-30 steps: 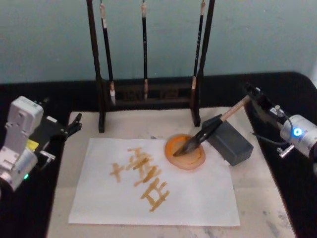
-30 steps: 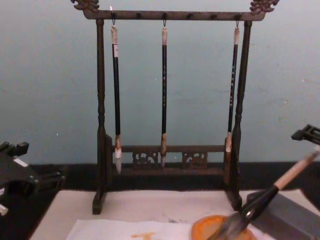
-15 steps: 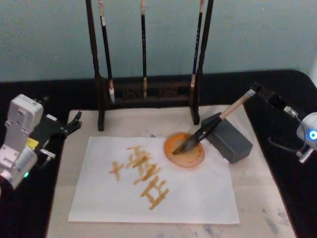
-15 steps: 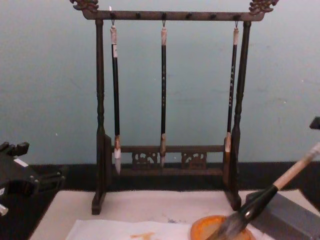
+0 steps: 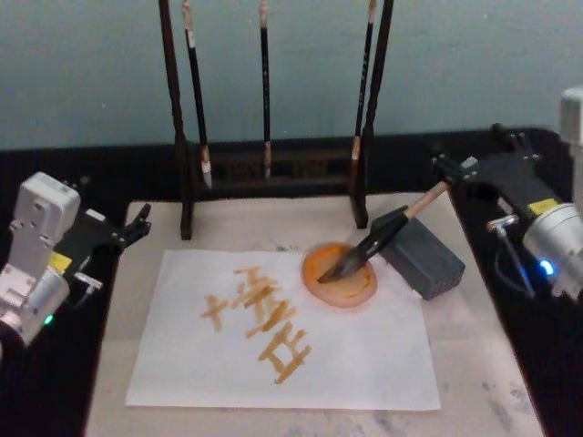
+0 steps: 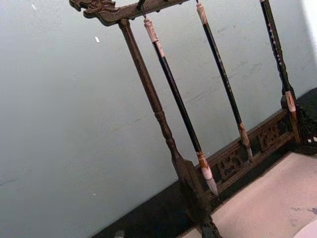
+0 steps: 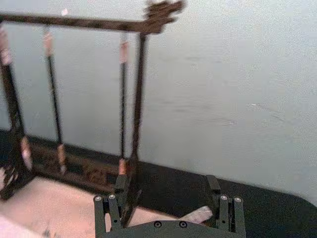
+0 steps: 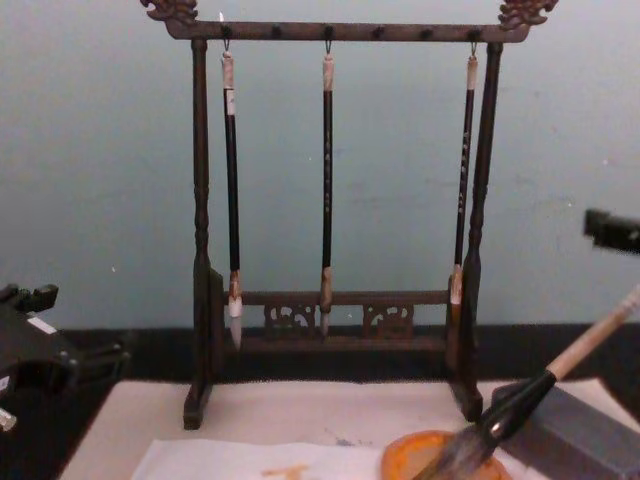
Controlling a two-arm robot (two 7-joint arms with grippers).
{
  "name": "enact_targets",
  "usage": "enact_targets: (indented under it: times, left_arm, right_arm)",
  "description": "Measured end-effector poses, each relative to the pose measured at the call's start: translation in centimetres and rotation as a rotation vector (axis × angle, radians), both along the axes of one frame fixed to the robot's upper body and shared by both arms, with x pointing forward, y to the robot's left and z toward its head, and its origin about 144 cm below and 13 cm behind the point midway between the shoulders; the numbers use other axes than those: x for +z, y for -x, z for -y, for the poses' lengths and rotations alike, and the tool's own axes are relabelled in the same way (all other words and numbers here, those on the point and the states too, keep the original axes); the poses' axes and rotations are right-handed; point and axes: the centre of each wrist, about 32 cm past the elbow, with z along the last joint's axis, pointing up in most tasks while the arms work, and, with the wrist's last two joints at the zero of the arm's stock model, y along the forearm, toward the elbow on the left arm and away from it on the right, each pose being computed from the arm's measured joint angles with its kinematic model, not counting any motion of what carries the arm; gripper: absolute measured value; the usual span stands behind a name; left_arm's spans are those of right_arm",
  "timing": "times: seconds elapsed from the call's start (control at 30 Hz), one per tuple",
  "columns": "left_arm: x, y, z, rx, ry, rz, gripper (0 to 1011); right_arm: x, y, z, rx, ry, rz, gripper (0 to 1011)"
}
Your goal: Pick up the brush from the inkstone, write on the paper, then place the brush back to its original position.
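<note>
The brush (image 5: 384, 233) lies slanted over the grey inkstone block (image 5: 424, 260), its bristles resting in an orange dish (image 5: 339, 276). The tan handle end (image 5: 437, 193) points up to the right. My right gripper (image 5: 449, 172) hovers open just past that end. In the right wrist view, the handle tip (image 7: 196, 214) shows between the gripper's spread fingers (image 7: 108, 210). The white paper (image 5: 364, 360) carries orange strokes (image 5: 260, 320). My left gripper (image 5: 137, 226) stays parked and open at the table's left edge.
A dark wooden rack (image 5: 273, 168) with three slim hanging brushes (image 8: 327, 180) stands behind the paper. A cream mat (image 5: 478, 364) lies under everything. Black table surface (image 5: 537, 364) runs along both sides.
My right arm swung away to the right, then turned back, so its gripper now faces the handle end. The brush and my left arm have not moved.
</note>
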Motion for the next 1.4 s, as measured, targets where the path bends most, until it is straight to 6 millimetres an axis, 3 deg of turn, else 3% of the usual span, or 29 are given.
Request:
enact_targets:
  times: [0.3,0.63,1.07,1.4]
  left_arm:
    - [0.0,0.0,0.0,0.0,0.0,0.0,1010]
    - [0.0,0.0,0.0,0.0,0.0,0.0,1010]
    - [0.0,0.0,0.0,0.0,0.0,0.0,1010]
    - [0.0,0.0,0.0,0.0,0.0,0.0,1010]
  right_arm:
    - [-3.2,1.1,-1.4,0.049,0.04,0.001,1000]
    - [-6.5,2.9,-1.4,0.035,0.027,-0.007,1000]
    - [-8.8,3.2,-0.8,0.006,-0.017,-0.006,1000]
    - [-8.6,3.2,-0.8,0.008,-0.013,-0.007,1000]
